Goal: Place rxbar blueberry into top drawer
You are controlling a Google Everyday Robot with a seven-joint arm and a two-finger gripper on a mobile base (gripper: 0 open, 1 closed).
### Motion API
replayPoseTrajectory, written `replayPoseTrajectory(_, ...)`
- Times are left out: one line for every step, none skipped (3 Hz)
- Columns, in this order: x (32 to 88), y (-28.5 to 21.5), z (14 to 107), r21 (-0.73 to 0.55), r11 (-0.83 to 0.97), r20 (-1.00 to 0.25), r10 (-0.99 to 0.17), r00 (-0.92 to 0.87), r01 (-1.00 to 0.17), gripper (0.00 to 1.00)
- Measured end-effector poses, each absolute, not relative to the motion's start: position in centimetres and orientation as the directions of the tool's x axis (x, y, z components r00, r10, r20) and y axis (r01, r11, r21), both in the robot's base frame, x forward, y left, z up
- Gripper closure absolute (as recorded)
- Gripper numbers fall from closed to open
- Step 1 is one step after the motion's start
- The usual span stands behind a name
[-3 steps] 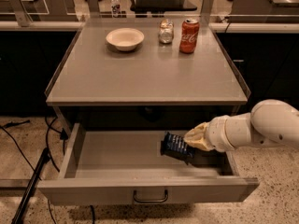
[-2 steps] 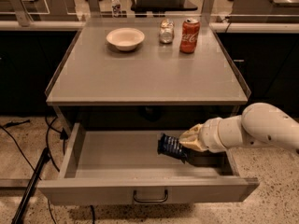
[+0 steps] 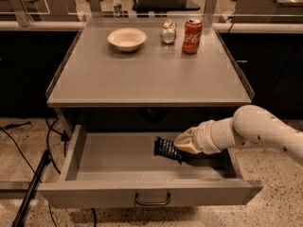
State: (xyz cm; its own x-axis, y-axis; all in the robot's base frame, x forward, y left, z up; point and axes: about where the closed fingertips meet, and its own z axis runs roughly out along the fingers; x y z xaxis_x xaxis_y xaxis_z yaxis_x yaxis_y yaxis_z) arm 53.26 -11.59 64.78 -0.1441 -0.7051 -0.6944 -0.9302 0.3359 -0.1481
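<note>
Because the top drawer (image 3: 71,157) stands open at the lower centre of the frame, the end effector (image 3: 182,144) reaches in from the right, clamped on one end of the rxbar blueberry (image 3: 165,148), holding it tilted low inside, seemingly for release.

Dark-blue rxbar blueberry (image 3: 165,148) in hand (image 3: 179,146) inside open top drawer (image 3: 99,196).

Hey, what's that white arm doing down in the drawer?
A robot arm reaches in from the right, and its tool grips a dark blue bar inside the open top drawer, right of its middle. I cannot tell whether the bar touches the drawer floor. Up on the table are a bowl, a small silver can and a red can.
</note>
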Motion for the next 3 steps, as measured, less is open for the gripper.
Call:
replayPoseTrajectory(53.2, -10.7, 63.0, -0.120, 0.321, -0.696, -0.702, -0.151, -0.939, 1.00)
replayPoseTrajectory(52.9, -10.2, 61.8, -0.104, 0.314, -0.690, -0.706, -0.159, -0.944, 1.00)
replayPoseTrajectory(52.3, -9.7, 60.7, -0.112, 0.305, -0.676, -0.721, -0.153, -0.946, 0.98)
